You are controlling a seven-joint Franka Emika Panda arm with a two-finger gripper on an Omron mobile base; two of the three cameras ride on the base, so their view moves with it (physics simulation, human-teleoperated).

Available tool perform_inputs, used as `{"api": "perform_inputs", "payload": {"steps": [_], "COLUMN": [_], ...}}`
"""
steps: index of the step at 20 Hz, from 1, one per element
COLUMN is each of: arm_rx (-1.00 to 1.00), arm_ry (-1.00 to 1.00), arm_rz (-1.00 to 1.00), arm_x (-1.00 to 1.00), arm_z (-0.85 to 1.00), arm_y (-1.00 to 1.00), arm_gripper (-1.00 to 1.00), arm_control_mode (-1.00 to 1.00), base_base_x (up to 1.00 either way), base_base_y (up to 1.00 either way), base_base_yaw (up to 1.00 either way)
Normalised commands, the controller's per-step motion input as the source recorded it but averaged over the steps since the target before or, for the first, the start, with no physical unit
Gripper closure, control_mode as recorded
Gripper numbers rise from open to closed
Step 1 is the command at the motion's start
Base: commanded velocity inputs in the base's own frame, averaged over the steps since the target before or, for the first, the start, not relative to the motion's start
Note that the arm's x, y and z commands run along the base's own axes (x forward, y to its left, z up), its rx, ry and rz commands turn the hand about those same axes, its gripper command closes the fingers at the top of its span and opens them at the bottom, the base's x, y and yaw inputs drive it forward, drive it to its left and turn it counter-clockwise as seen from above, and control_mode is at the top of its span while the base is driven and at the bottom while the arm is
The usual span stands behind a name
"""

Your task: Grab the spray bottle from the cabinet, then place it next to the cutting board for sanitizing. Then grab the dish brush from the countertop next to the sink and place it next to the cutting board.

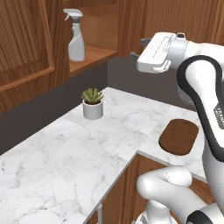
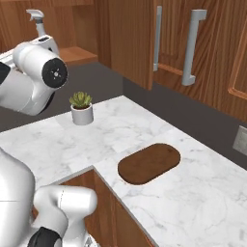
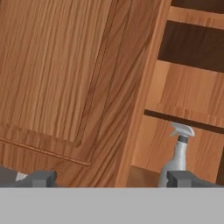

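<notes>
Left base view has the spray bottle (image 1: 76, 36) standing upright on the bare shelf of the open cabinet (image 1: 94, 54), untouched, with the arm's hand raised in the air well to its right. In the hand view the pincer (image 3: 111, 178) shows two dark tips set wide apart with nothing between them, so it is open and empty; the bottle sits just above the right tip, off-centre. The cutting board (image 2: 149, 163) lies flat on the marble bench (image 2: 202, 193), well apart from the small potted plant (image 2: 81, 108). I judge the first step, fetching the bottle, is in hand and barely begun. The next move calls for swinging the hand to centre the bottle between the tips, then reaching into the shelf past the open door
</notes>
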Motion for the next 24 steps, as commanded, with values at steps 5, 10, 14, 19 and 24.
{"api": "perform_inputs", "payload": {"steps": [5,10,14,19,24], "arm_rx": [0.05,0.0,0.0,0.0,0.0], "arm_ry": [0.03,0.0,0.0,0.0,0.0], "arm_rz": [0.02,0.0,0.0,0.0,0.0], "arm_x": [0.46,0.36,0.32,0.28,0.29], "arm_z": [0.0,0.0,0.0,0.0,0.0], "arm_y": [0.07,0.24,0.36,0.18,0.0], "arm_gripper": [-1.0,-1.0,-1.0,-1.0,-1.0], "arm_control_mode": [-1.0,-1.0,-1.0,-1.0,-1.0], "base_base_x": [0.0,0.0,0.0,0.0,0.0], "base_base_y": [0.0,0.0,0.0,0.0,0.0], "base_base_yaw": [0.0,0.0,0.0,0.0,0.0]}}
